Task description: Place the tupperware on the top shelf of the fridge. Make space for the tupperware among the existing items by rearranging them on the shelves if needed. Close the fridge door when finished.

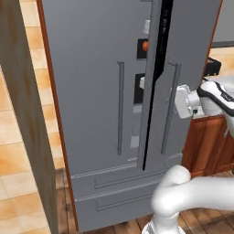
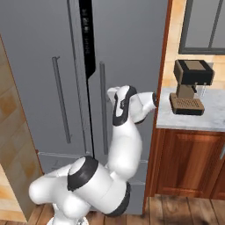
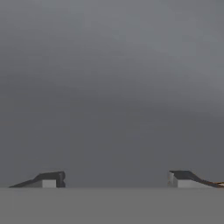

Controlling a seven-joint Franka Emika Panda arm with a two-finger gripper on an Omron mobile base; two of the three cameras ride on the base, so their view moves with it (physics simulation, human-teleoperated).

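Tool [image 3: 114, 178], fingers spread and empty, pressed flat against the right door of the fridge [image 1: 91, 114] beside its bar handle [image 1: 170, 107], apparently pushing it shut; a narrow gap remains. Tupperware presumably inside, hidden behind the doors.

fridge [image 1: 96, 114] tall matte grey, two doors, bar handles, two drawers | right door ajar, narrow dark gap | red round fruit [image 1: 145, 46] in gap, other items unclear
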